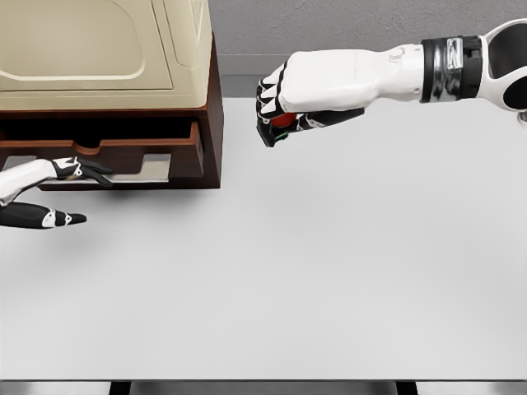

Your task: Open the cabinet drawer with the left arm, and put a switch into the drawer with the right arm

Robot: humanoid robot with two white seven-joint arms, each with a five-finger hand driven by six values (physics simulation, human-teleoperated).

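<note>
Front edge: the worktop (pixel 272 296) ends in a thin lip near the bottom of the view, with a dark strip under it and two short dark bits poking out below, probably legs but hard to call.
Worktop: plain matte white, takes up most of the picture, with a soft shadow under the cabinet.
Left hand (pixel 49 193): comes in low at the left edge, fingers (pixel 90 171) spread and relaxed, gripping nothing, the tips just in front of the drawer's front panel.
Drawer (pixel 123 156): pulled out of the cabinet's base, reddish-brown front with a notched top edge, nearly black inside.
Cabinet (pixel 210 107): dark wood body at the upper left, sitting on the worktop, with a cream moulded top (pixel 99 49) that runs out of frame.
Right hand (pixel 284 99): hanging above the worktop, right of the cabinet and well clear of the drawer, fingers curled tight round the switch.
Switch (pixel 282 119): only a bit of red and dark casing peeks out between the fingers, so it's up in the air in that grip.
Room: grey wall behind, with a slightly darker band along the worktop's far edge.
</note>
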